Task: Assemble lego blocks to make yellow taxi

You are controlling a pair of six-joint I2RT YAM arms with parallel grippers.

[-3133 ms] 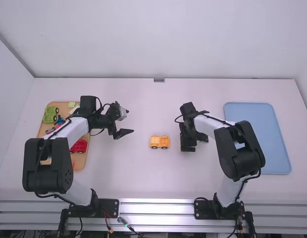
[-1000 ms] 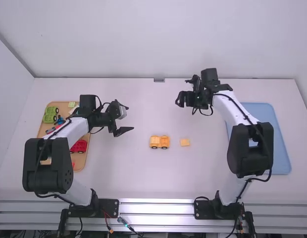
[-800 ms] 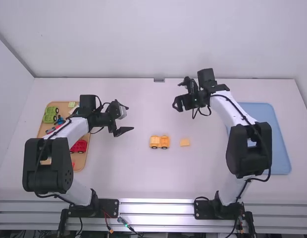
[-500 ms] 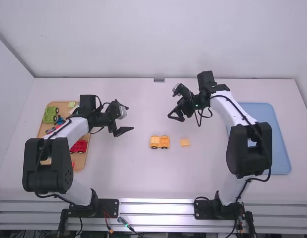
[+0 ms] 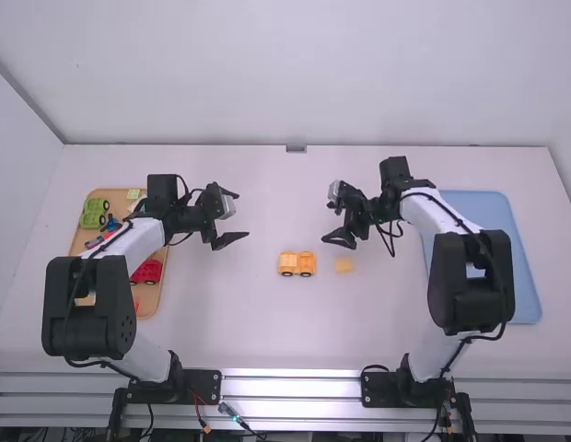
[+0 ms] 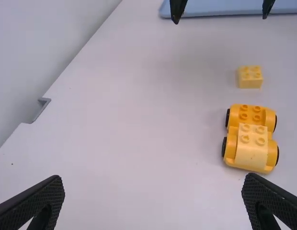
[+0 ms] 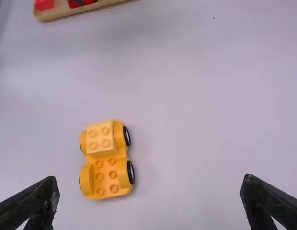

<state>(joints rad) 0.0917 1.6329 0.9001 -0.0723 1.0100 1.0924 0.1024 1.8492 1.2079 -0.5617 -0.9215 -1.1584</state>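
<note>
Wide open and empty, both of them: left gripper point(image 5: 241, 217) at ten o'clock from the yellow car point(image 5: 297, 264), right gripper point(image 5: 327, 219) at one! High view, loose block point(image 5: 343, 264) at three; left wrist view picks out its studs!

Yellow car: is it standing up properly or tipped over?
Upright. The car shows its studs on top, and its black wheels are at its sides, not facing up.
</note>
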